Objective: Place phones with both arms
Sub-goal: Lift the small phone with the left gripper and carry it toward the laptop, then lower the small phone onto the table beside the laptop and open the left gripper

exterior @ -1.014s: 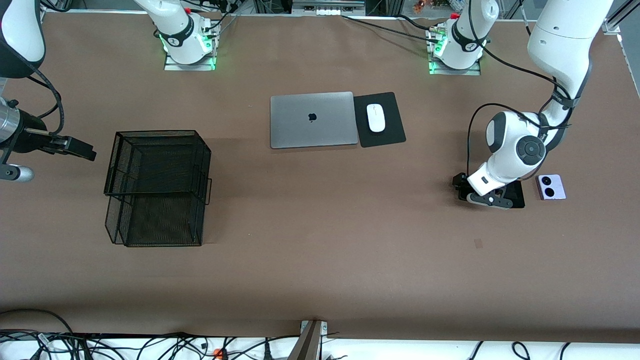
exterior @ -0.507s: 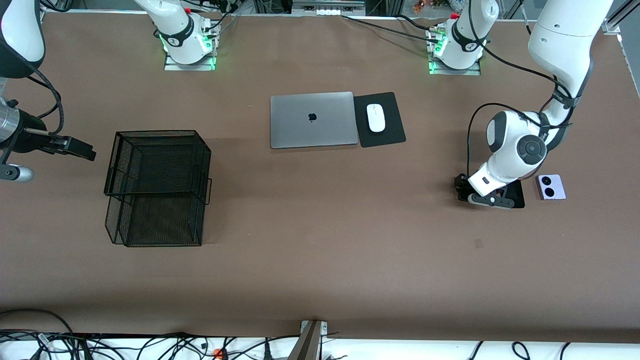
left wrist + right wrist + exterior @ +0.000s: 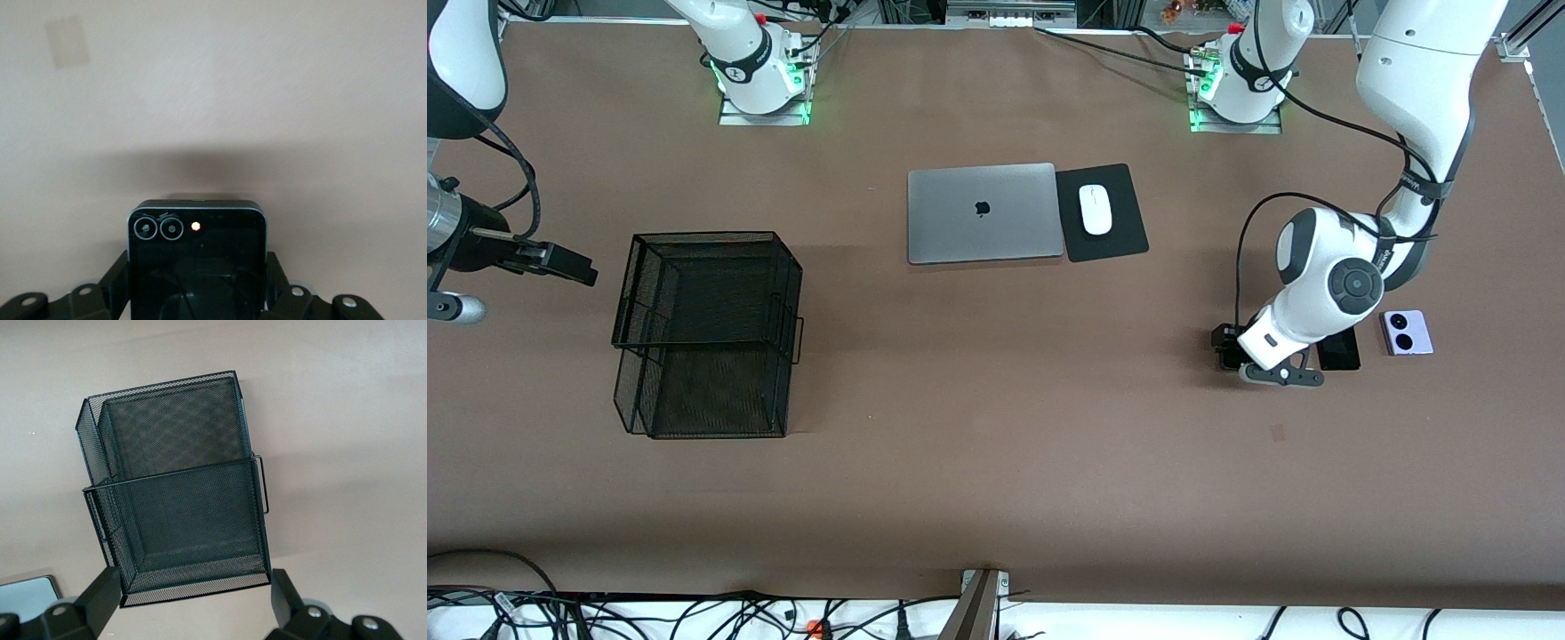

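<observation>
My left gripper (image 3: 1230, 348) is shut on the small squarish black flip phone (image 3: 197, 263), which has two lenses and a red dot, and holds it low over the bare table. Its fingers (image 3: 115, 283) press the phone's sides. The long black slab phone (image 3: 1339, 348) lies beside the left hand, partly hidden by it. The lilac-white flip phone (image 3: 1407, 332) lies beside the slab, toward the left arm's end. My right gripper (image 3: 560, 263) is open and empty, waiting in the air beside the black mesh basket (image 3: 707, 331). The right wrist view looks down on that basket (image 3: 177, 487) between the open fingers (image 3: 100, 595).
A closed grey laptop (image 3: 984, 212) and a white mouse (image 3: 1095, 209) on a black pad (image 3: 1116, 233) lie near the arm bases. The mesh basket has two stepped compartments. A small pale patch (image 3: 1278, 432) marks the table nearer the front camera.
My left gripper has moved with the black flip phone away from the slab phone toward the right arm's end, which uncovers more of the slab. The right arm has not moved.
</observation>
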